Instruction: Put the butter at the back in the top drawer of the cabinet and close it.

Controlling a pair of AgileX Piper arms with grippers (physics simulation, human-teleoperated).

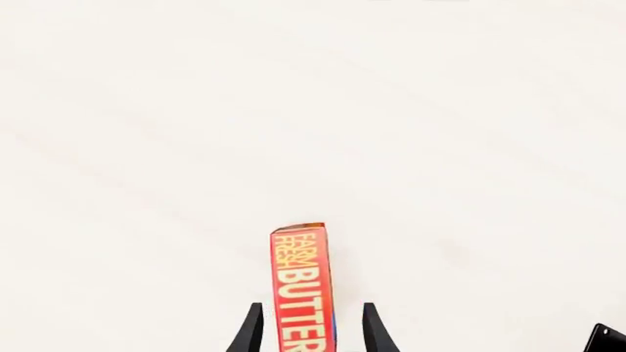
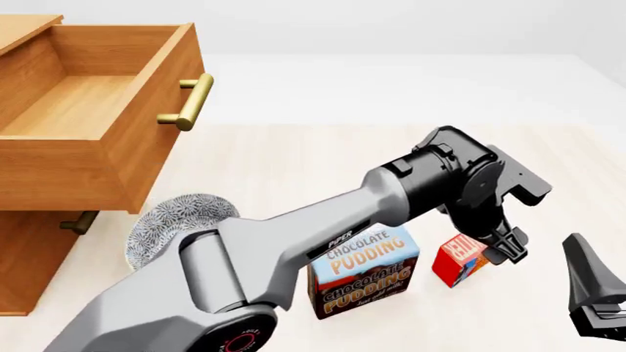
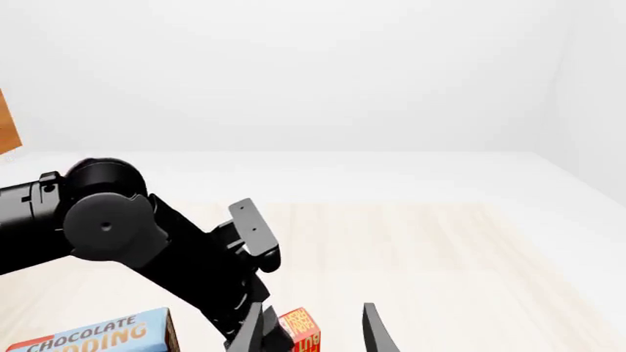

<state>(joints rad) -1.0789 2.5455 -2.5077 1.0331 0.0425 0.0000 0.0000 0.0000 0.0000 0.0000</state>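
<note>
At the upper left of the front view you have the cabinet (image 2: 25, 242), its top drawer (image 2: 93, 125) pulled far out, open and bare inside, the brass bar handle (image 2: 190, 103) facing right. A lower drawer's handle (image 2: 78, 221) peeks out beneath it. Just right of the cabinet's foot sits a grey patterned plate (image 2: 171, 220) on the table (image 2: 323, 154), partly behind your left arm (image 2: 323, 220).

That arm crosses the frame from lower left toward the right of centre. In front of it stands the chocolate pudding box (image 2: 364, 273), upright. Just right of that box is the butter (image 2: 459, 258), resting on the table at lower right, tilted a little. Your left gripper (image 2: 501, 246) is down at the butter; in the left wrist view its fingers (image 1: 251, 330) stand either side of the butter (image 1: 305, 290) with small gaps showing, so the jaws are apart, not clamped.

At the far lower right edge, your right gripper (image 2: 594, 293) hangs near the butter without touching; its wrist view shows the fingers (image 3: 376, 330) spread apart and holding nothing.
</note>
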